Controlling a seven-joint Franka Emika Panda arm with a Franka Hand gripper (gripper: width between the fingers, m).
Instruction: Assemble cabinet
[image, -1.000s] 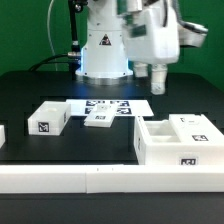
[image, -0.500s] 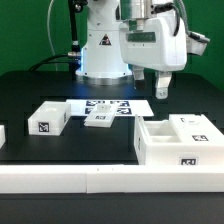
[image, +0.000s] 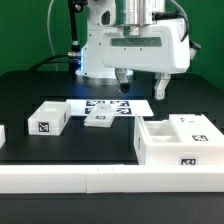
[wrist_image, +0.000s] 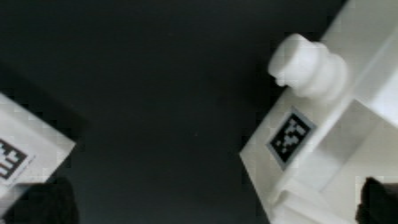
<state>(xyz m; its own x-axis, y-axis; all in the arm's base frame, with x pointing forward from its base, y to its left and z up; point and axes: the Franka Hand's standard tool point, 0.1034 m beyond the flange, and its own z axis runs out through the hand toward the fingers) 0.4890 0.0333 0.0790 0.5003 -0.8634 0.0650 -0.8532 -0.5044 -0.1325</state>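
Approach step, I judge: the gripper (image: 141, 86), spread and empty, hovers at eleven o'clock of the cabinet (image: 172, 140) and next needs moving left toward the small flat white block.

The marker board (image: 112, 104) lies flat on the black surface (image: 30, 90), tags facing up. A small flat white block (image: 98, 119) with one tag on its front face sits at the board's near edge; whether it rests on the board cannot be told. A taller white tagged block (image: 48, 117) stands just beside the board, on the exterior view's left. A long white rail (image: 90, 180) lies crosswise, well in front of the board. A green backdrop (image: 25, 30) stands behind the board.
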